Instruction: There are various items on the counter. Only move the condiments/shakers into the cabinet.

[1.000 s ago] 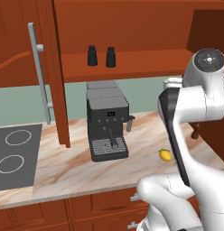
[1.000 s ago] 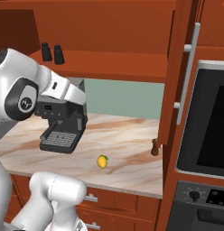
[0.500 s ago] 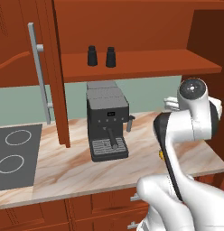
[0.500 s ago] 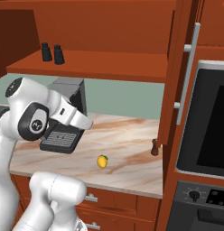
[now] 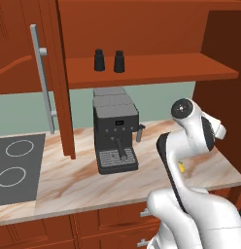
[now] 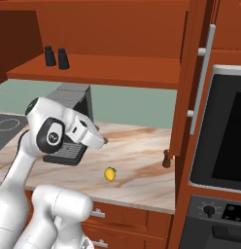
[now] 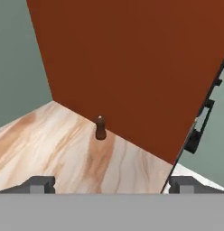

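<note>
- Left base view: you have two black shakers already standing side by side on the shelf of the cabinet, above the coffee machine. The arm is folded low over the right part of the counter, and a sliver of the lemon shows just behind its forearm. The cabinet's open door with its grey bar handle hangs at the left, beside the stovetop.
- Right base view: your gripper sits over the counter in front of the coffee machine, pointing right along the worktop. The mill stands upright at the far right of the counter, close against the foot of the tall wooden panel beside the oven. The lemon lies between gripper and mill, nearer the front edge; you leave it alone.
- Hand view: the two fingertips stand wide apart at the bottom corners with nothing between them. The mill is dead ahead, well apart from them, its knob up and its long axis vertical, just in front of the wooden panel.
- My judgement: the mill is the last condiment left on the counter. You need an advance to the right and down, so the fingers straddle its slim body. Watch the panel right behind it, which leaves little room beyond.
</note>
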